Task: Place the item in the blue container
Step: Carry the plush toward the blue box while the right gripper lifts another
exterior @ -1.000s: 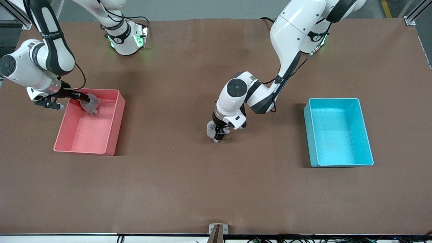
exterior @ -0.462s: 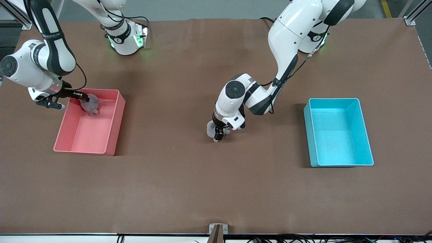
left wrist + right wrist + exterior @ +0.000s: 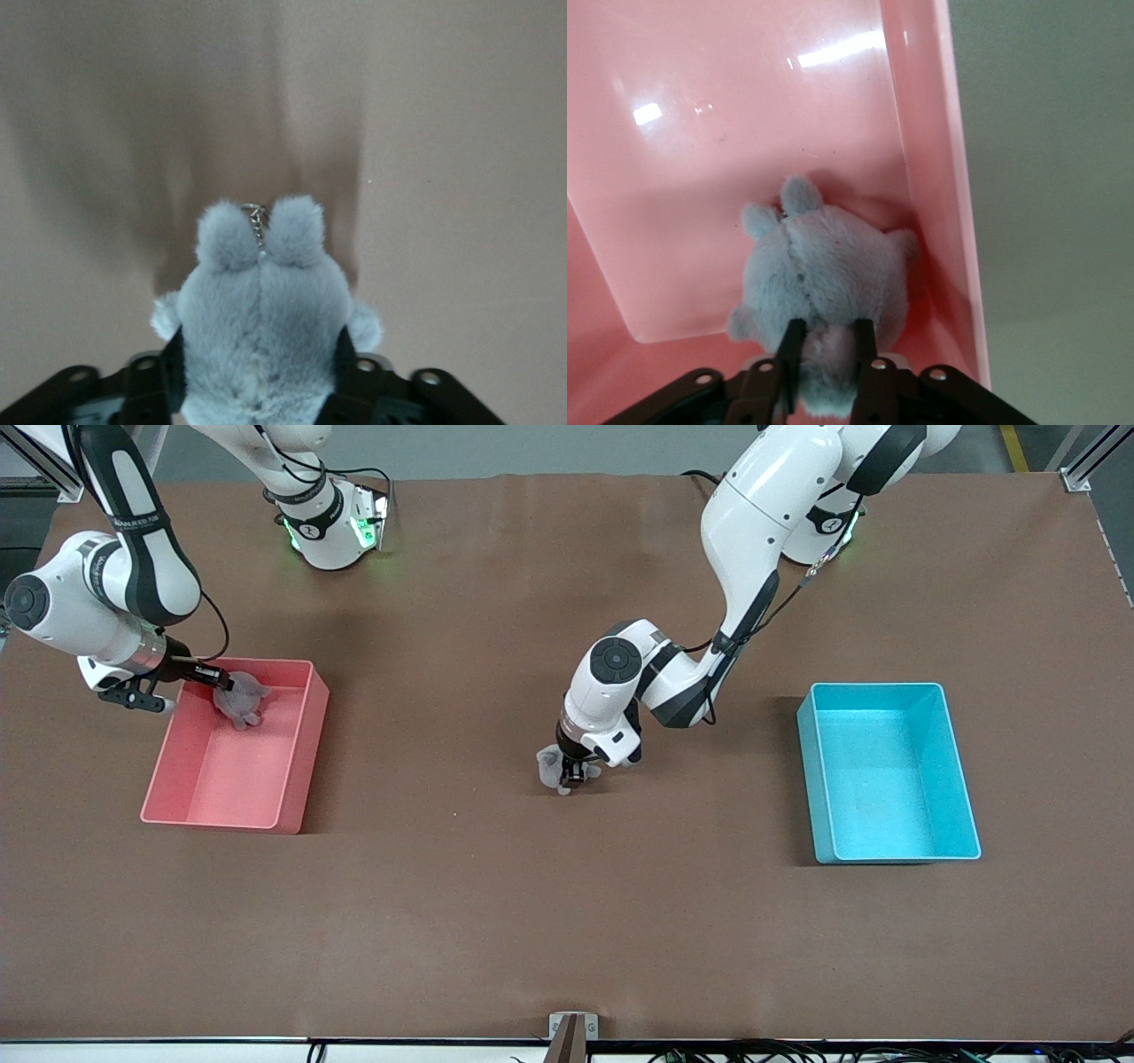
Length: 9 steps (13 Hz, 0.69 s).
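Left gripper (image 3: 571,776) is down at the middle of the table, clamped on a grey plush toy (image 3: 551,767). In the left wrist view the toy (image 3: 264,319) is fluffy and rounded, with two stubby ears, small side paws and a short metal chain between the ears; the black fingers (image 3: 152,382) press into its sides. Whether it touches the mat or is just above it, I cannot tell.

Blue container (image 3: 889,772): smooth cyan plastic, rectangular, open top, pale rim, nothing inside. It sits toward the left arm's end of the table, well apart from the toy.

Right gripper (image 3: 223,682) is over the pink bin (image 3: 292,769), closed on a second grey plush (image 3: 239,701). In the right wrist view that plush (image 3: 819,292) hangs close to a corner of the glossy pink bin (image 3: 930,177), with the finger pads (image 3: 791,350) pinching its lower end.

Table surface (image 3: 496,903) is a matte brown mat.
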Available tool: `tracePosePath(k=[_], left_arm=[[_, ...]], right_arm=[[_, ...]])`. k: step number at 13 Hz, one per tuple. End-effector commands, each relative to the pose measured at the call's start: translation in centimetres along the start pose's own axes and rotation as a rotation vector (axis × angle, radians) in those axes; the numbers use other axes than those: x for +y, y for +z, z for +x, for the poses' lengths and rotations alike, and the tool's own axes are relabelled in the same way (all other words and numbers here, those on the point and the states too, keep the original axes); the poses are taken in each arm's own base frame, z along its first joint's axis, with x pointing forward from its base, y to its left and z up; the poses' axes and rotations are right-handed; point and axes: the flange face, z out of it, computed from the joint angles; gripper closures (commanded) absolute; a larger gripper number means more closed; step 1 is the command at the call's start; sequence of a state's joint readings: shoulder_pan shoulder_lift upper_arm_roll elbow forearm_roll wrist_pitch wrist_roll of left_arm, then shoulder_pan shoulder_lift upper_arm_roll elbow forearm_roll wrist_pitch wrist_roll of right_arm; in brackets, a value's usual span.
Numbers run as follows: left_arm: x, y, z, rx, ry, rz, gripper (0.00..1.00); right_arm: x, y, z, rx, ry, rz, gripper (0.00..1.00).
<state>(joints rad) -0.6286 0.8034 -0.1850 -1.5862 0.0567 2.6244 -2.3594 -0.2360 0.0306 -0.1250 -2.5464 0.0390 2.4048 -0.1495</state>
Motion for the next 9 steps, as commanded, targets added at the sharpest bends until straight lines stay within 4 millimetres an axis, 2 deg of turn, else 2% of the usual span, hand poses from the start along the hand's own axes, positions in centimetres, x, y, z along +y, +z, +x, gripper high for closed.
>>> tracePosePath(k=[1,3,5,8,9], left_arm=[[0.0,0.7,-0.3,-0.001,0.008,-0.021,0.83],[0.4,-0.2,-0.5,-0.007,0.008,-0.032,0.97],[1.4,-2.0,-0.6,-0.018,0.009,-0.058,0.99],[2.4,-7.0,-1.5,0.013,0.167,-0.087,1.00],[2.9,-8.5,-0.8,0.049,0.226,-0.063,1.00]], right_arm=[[0.5,0.4,-0.5,-0.004,-0.003,-0.001,0.92],[0.5,0.2,-0.4,-0.001,0.000,-0.002,0.99],[0.2,-0.2,-0.1,-0.004,-0.001,-0.002,1.00],[-0.5,-3.5,1.5,-0.046,0.003,0.005,1.00],[-1.4,-5.3,2.2,-0.059,0.008,0.003,1.00]])
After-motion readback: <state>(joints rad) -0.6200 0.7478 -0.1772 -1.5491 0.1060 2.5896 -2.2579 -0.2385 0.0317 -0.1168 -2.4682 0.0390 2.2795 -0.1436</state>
